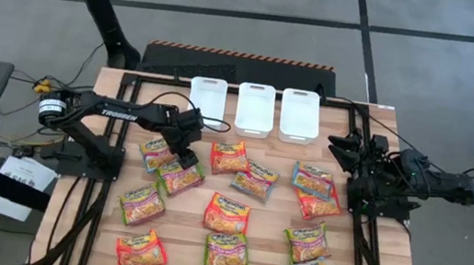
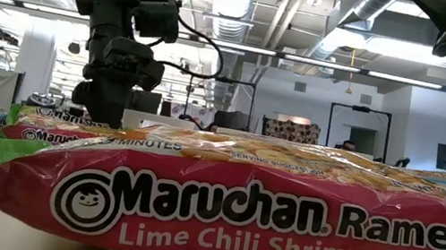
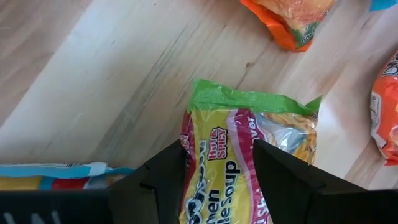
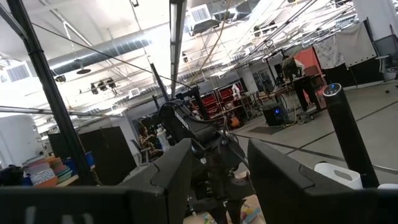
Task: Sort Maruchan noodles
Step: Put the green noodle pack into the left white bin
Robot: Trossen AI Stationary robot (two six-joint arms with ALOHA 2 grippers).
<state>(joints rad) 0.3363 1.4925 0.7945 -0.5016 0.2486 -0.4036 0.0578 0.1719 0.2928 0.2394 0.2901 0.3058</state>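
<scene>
About a dozen Maruchan packets lie flat across the wooden table (image 1: 94, 224). My left gripper (image 1: 186, 153) is open and low over a green-edged packet (image 1: 179, 178) at the table's left middle. In the left wrist view the left gripper (image 3: 219, 146) straddles this packet (image 3: 249, 102): one finger (image 3: 165, 174) stands at its long edge, the other (image 3: 280, 174) over its face. A blue-edged packet (image 1: 157, 152) lies just beside it. My right gripper (image 1: 346, 152) waits open above the table's right side, its fingers (image 4: 180, 168) pointing across at the left arm. My left gripper comes at the green-edged packet from above, pointing down, its fingers across the packet's width a little short of the green seal (image 3: 249, 102). The packet lies flat on the table. Whether the fingers touch it, I cannot tell.
Three white bins (image 1: 207, 100), (image 1: 255, 107), (image 1: 300, 114) stand side by side at the far edge. Orange-edged packets (image 1: 230, 157), (image 3: 292, 18) lie close to the left gripper. A Lime Chili Shrimp packet (image 2: 227, 208) fills the low view. Bare wood shows left of the packets.
</scene>
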